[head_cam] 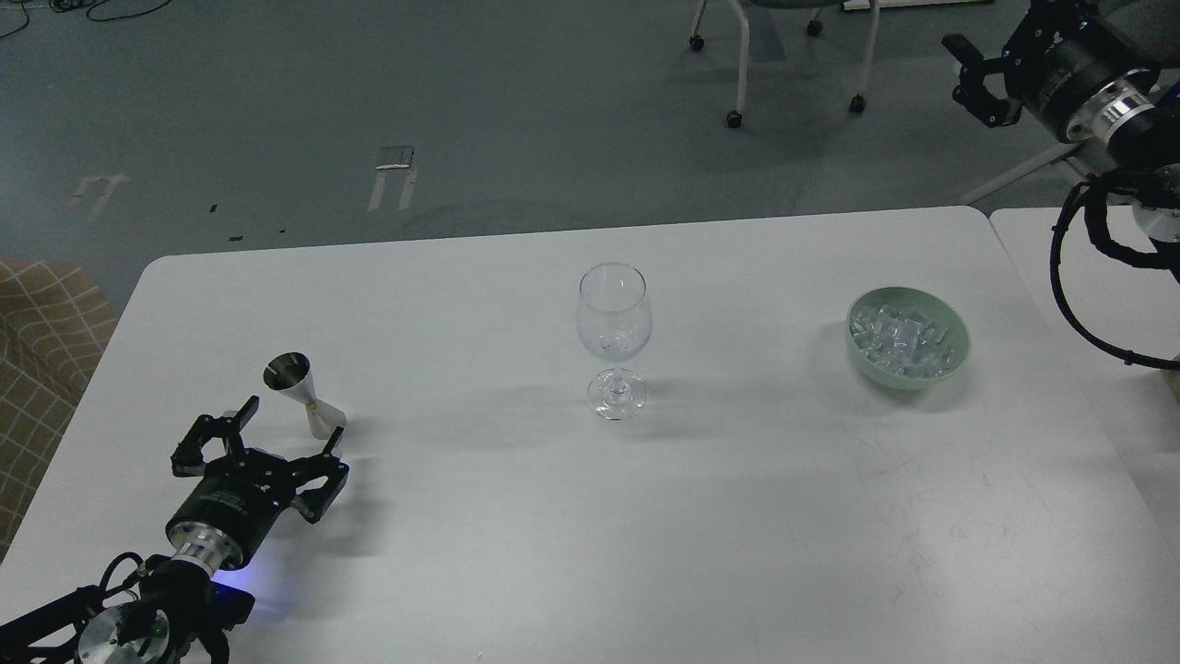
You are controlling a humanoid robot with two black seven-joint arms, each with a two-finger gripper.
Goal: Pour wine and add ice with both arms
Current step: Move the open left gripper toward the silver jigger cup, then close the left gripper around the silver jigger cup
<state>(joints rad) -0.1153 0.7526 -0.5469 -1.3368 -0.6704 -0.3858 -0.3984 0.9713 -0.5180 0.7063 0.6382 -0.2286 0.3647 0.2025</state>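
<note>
A clear wine glass (pixel 614 332) stands upright mid-table, with no liquid that I can make out. A small steel jigger (pixel 303 394) stands upright at the left; no wine stream shows. The ice (pixel 902 339) is a heap of small clear cubes in a pale green bowl (pixel 955 355) at the right. My left gripper (pixel 289 427) is open just in front of the jigger, its fingers reaching either side of the jigger's base, not closed on it. My right gripper (pixel 973 74) is raised at the top right, beyond the table, its fingers apart and empty.
The white table (pixel 590 516) spans the view; a second table (pixel 1088 277) abuts it at the right. A black cable (pixel 1069 295) loops from my right arm beside the bowl. Chair legs (pixel 737 65) stand on the floor behind. A checked cushion (pixel 37 360) sits at the left edge.
</note>
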